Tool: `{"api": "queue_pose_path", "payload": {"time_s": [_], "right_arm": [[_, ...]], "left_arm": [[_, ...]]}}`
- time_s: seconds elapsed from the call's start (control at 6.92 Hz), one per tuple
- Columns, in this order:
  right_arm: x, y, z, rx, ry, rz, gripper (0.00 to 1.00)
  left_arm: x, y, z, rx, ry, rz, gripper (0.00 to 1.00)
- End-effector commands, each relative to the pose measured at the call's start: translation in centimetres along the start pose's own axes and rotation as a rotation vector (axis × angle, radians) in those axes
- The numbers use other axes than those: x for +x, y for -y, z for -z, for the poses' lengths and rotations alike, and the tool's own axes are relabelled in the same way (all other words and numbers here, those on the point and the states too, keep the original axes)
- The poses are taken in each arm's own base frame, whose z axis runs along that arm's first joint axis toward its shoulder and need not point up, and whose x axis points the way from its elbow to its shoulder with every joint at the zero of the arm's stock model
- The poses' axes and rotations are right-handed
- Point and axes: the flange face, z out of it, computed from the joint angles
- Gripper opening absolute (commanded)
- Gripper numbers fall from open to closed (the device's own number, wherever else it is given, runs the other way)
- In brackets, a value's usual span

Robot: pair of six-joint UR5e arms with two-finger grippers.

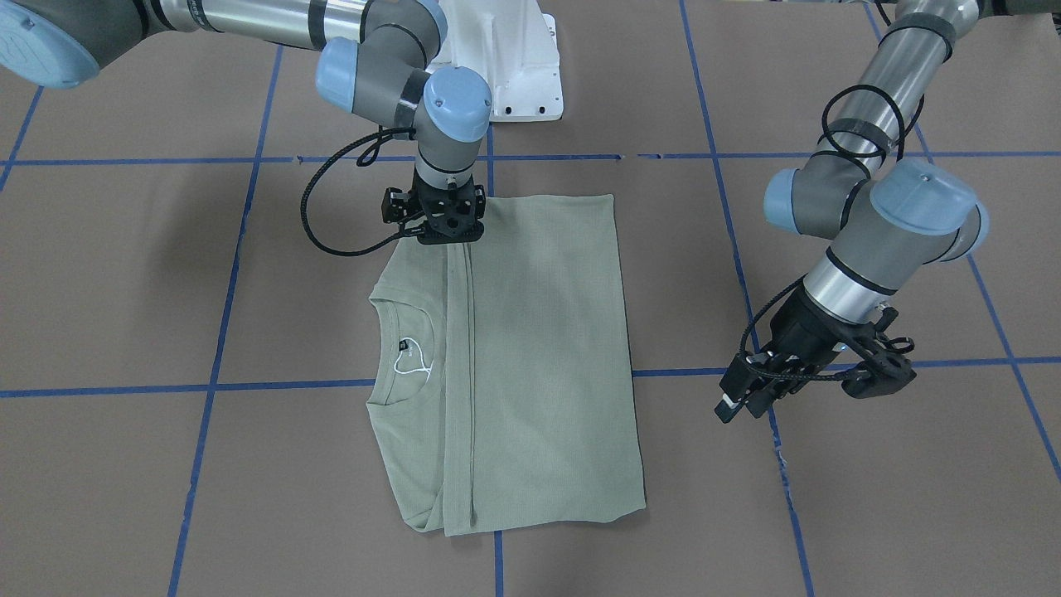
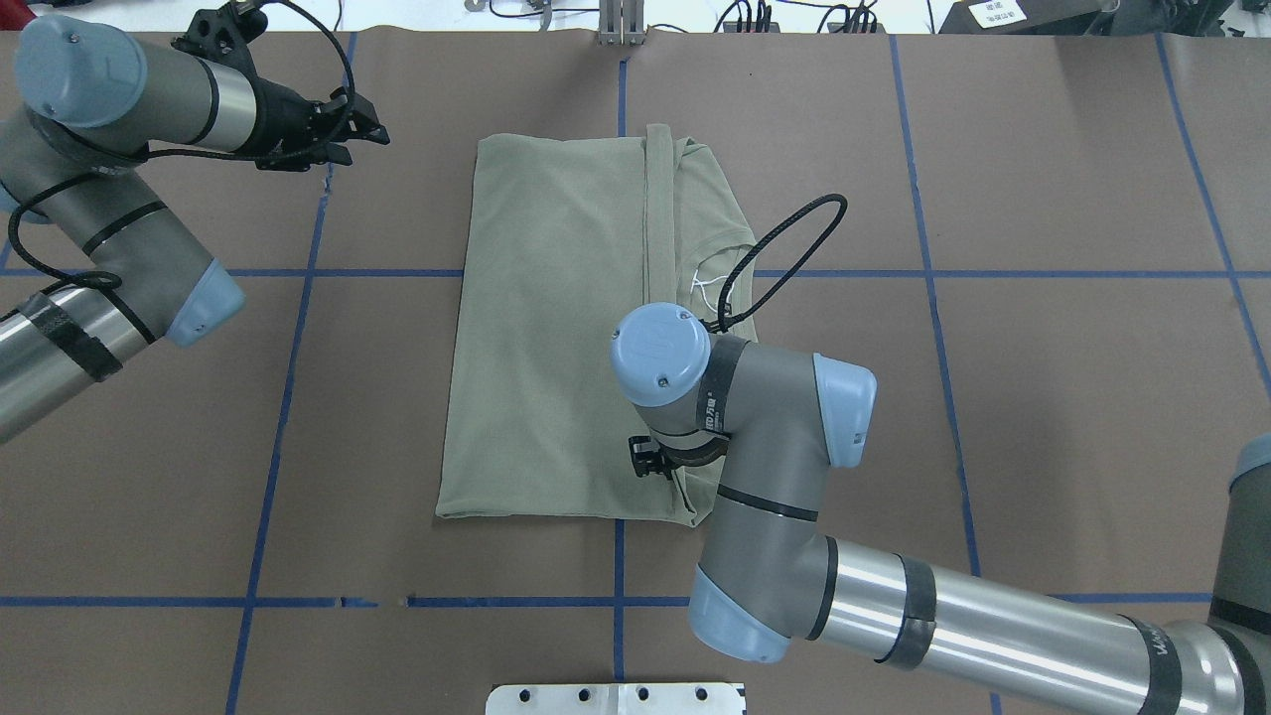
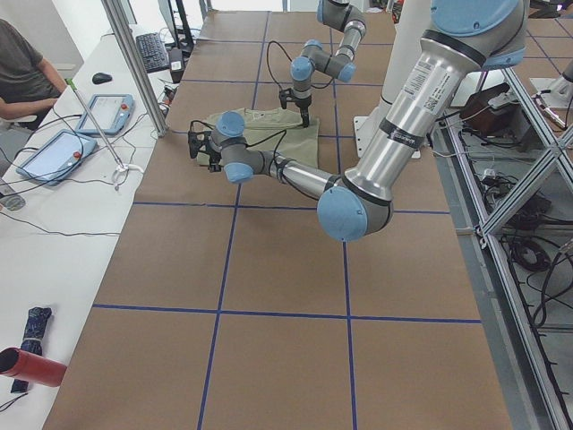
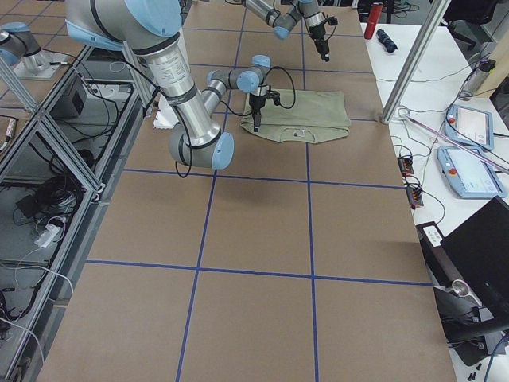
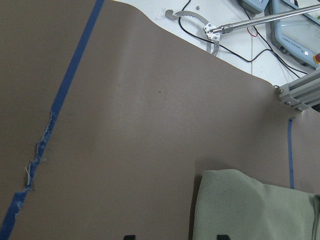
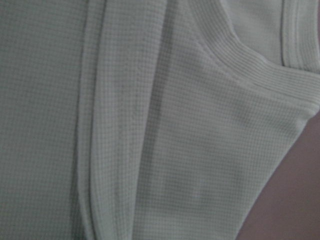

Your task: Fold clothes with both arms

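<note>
Grey-and-silver jointed arms point(image 2: 775, 447) with light-blue caps point(image 2: 660, 353), looping black cables point(image 1: 304, 217) (one band point(image 2: 717, 399) seemingly lettered).

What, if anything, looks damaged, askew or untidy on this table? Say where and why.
The blue tape line is frayed and torn in the left wrist view. On the shirt, the collar end juts unevenly past the folded panel, and the white string loop straggles across the neckline.

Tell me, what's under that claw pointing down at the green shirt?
Under the right gripper lies the folded shirt. The gripper's wrist camera shows layered knit, a lengthwise fold and a ribbed band. The gripper body hides its fingertips, so whether they touch the shirt cannot be seen.
</note>
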Motion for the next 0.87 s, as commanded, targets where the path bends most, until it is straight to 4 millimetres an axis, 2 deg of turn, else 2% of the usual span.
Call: {"api": "queue_pose_path", "payload": {"time_s": [0.0,0.14,0.29,0.43,0.72], "right_arm": [[7.0,-0.7,-0.9,-0.016,-0.059,0.031,1.00],[12.4,-3.1,-0.4,-0.005,-0.057,0.074,1.00],[14.4,-4.0,0.5,0.001,-0.048,0.101,1.00],[12.4,-2.9,2.0,0.021,-0.028,0.103,1.00],[9.7,2.5,6.7,0.098,0.022,0.056,1.00]], "left_arm": [[0.0,0.1,0.0,0.001,-0.001,-0.001,0.63],[0.3,0.0,0.1,0.000,-0.004,-0.002,0.63],[0.4,0.1,0.2,0.000,-0.005,-0.003,0.63],[0.5,0.0,0.2,0.000,-0.004,-0.002,0.63],[0.6,0.2,0.6,-0.033,-0.013,0.001,0.63]]}}
